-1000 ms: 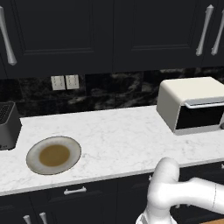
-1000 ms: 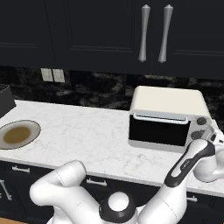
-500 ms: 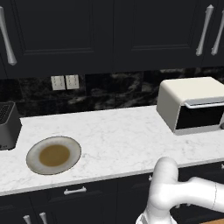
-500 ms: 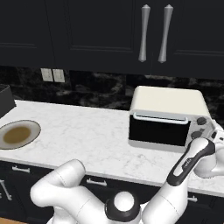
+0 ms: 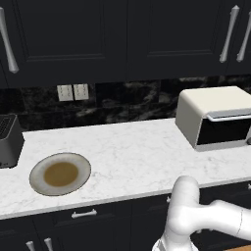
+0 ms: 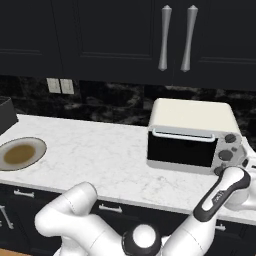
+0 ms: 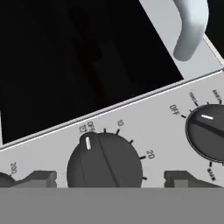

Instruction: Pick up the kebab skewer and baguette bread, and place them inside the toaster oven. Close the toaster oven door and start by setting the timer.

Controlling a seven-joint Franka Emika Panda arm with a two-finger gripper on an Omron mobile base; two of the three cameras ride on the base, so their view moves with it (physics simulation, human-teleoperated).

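Well, the toaster oven (image 6: 192,135) sits on the white marble tabletop (image 5: 137,152) at its right end, against the black backsplash, and the toaster oven door (image 6: 181,148) is shut, its dark glass showing nothing of what lies inside. The kebab skewer and the baguette bread cannot be made out anywhere on the tabletop. Far to the left lies a round plate (image 5: 60,173) with a brown patch in its middle and nothing standing on it, and past it, at the left edge, a dark grey slot toaster (image 5: 10,140) is cut off by the frame.

The white arm sweeps low in front of the cabinets and bends up at the right end of the oven, its dark wrist held just before the oven's knobs. In the hand view the pincer (image 7: 109,180) faces the control panel closely, its two dark fingertips (image 7: 41,178) spread wide on either side of the timer knob (image 7: 105,162), pinching nothing. The knob's white mark points near the OFF lettering. A second knob (image 7: 208,131) is cut off at the right edge, and the pale handle bar (image 7: 190,27) curves away at the top.
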